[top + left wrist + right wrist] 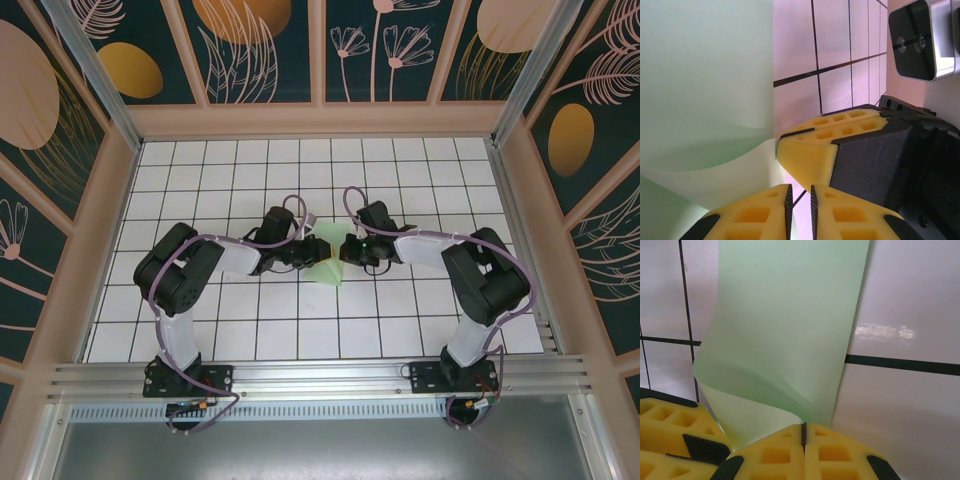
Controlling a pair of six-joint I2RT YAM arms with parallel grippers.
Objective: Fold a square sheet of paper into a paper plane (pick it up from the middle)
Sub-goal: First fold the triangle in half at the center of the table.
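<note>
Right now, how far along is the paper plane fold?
Done: the pale green sheet is picked up and curled. In hand: right gripper is shut on its edge; left gripper sits alongside, grip unclear. Left: no crisp dart shape yet; creasing remains.

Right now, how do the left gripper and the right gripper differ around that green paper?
The right gripper has its fingers pressed together, pinching the green paper; the left gripper shows a narrow slit between its fingers, and I cannot tell if paper sits in it. The right gripper reaches in from the right, the left gripper from the left. Both have yellow fingers.
</note>
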